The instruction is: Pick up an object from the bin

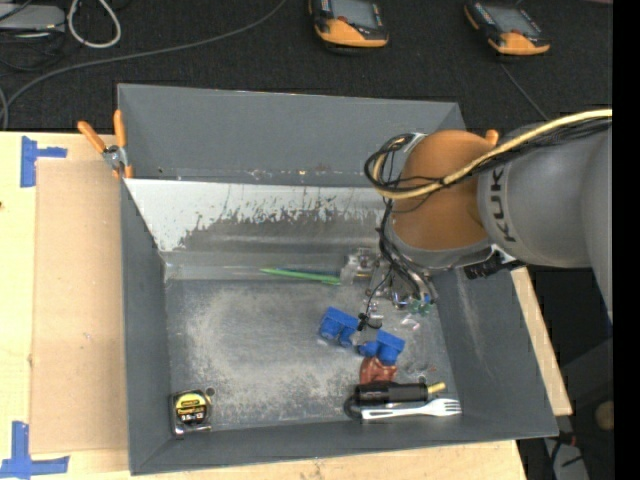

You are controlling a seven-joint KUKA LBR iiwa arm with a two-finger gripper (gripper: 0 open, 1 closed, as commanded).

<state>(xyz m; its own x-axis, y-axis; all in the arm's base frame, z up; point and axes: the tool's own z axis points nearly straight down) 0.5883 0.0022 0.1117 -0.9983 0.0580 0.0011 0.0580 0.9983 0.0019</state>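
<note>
My gripper (383, 296) hangs low over the right half of the bin floor, under the arm's orange cover. Just below and left of it lies a blue plastic piece (338, 326). A second blue piece (382, 347) lies directly beneath the gripper's tip. A small clear, shiny item (357, 263) rests to the gripper's upper left, against the back wall. A small reddish-brown thing (376, 370) sits a little nearer the front.
A black-handled tool (392, 395) and a white plastic fork (428, 408) lie along the front wall. A thin green stick (300, 275) lies near the back wall. A yellow and black tape measure (192, 409) sits in the front left corner.
</note>
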